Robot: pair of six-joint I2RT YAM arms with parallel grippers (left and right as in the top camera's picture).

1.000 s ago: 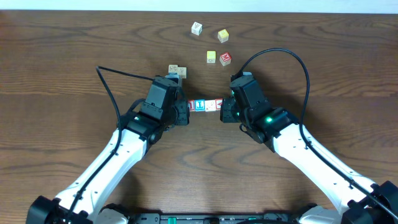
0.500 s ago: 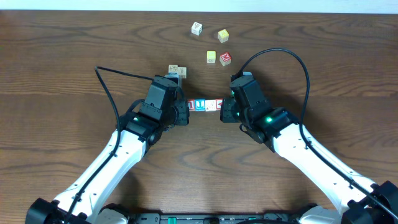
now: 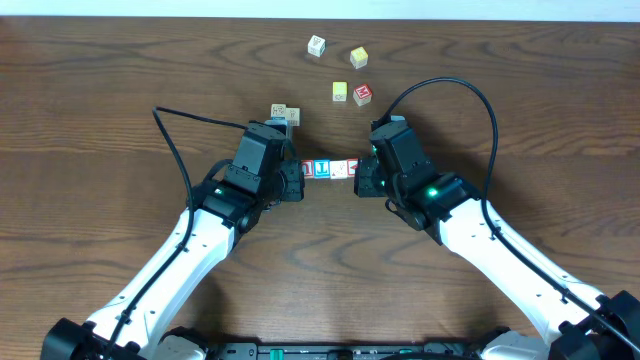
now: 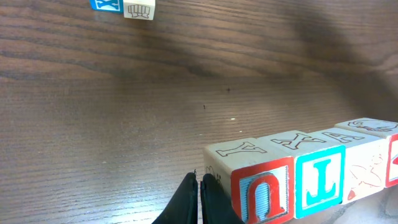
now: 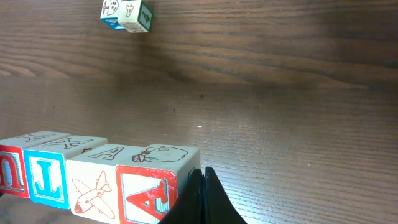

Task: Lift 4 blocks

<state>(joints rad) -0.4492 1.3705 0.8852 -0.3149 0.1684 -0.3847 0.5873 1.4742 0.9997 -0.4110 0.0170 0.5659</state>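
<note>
**Item 1: row of four blocks** [image 3: 331,169]. It sits above mid-worktop [image 3: 100,80] between the two arms, the cubes set face to face in a straight line. From the robot's left to right:
- red block with a U-like letter [image 4: 261,190]
- blue block [image 4: 320,177] with a blue letter
- white-faced block [image 5: 90,190] bearing a red aeroplane drawing
- red block with a red letter [image 5: 146,194]

The top faces are pale wood with outlined letters. The row hangs clear of the worktop.

**Item 2: left gripper** [image 4: 198,183]. The jaws are clenched together with nothing between them. The closed tips press against the outer face of the U-like red block, at the left end of the row.

**Item 3: right gripper** [image 5: 200,180]. The jaws are likewise clenched and empty. The closed tips butt against the outer face of the red block at the right end of the row, so the row is squeezed endwise between the two arms.

**Item 4: loose cubes on the far side of the worktop, well apart from the row.**
- white cube [image 3: 316,45]
- yellow cube [image 3: 358,57]
- second yellow cube [image 3: 340,92], just beside a red cube [image 3: 362,95]
- pair of pale cubes [image 3: 285,114], touching each other, near the left arm's wrist
</note>
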